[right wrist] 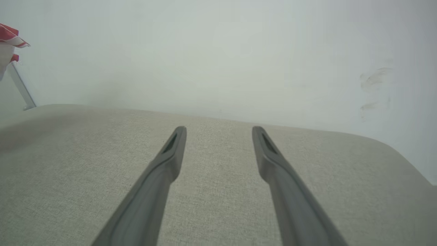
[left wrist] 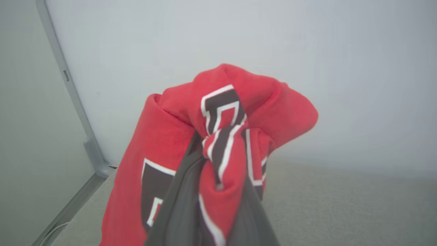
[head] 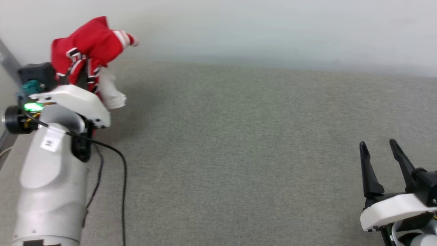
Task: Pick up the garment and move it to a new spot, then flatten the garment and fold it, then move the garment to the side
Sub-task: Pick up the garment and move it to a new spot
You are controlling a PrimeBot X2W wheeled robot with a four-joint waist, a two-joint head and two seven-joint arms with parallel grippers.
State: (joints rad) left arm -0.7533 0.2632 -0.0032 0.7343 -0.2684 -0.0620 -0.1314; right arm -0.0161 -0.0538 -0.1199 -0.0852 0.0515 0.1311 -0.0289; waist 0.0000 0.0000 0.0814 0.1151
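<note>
My left tool (left wrist: 222,150) is closed tight on the garment (head: 90,44), its dark fingers (left wrist: 184,198) pinching a bunch of red cloth with black, white-outlined lettering. The garment hangs crumpled from that grip at the far left of the grey cloth-covered table (head: 239,153), close to the pale wall (head: 273,27), one white sleeve (head: 111,90) drooping on its right. My forearm (head: 51,177) hides its lower edge, so I cannot tell whether it touches the table. My right tool (head: 377,143) is near right, well apart from the garment, fingers spread wide with nothing between them.
</note>
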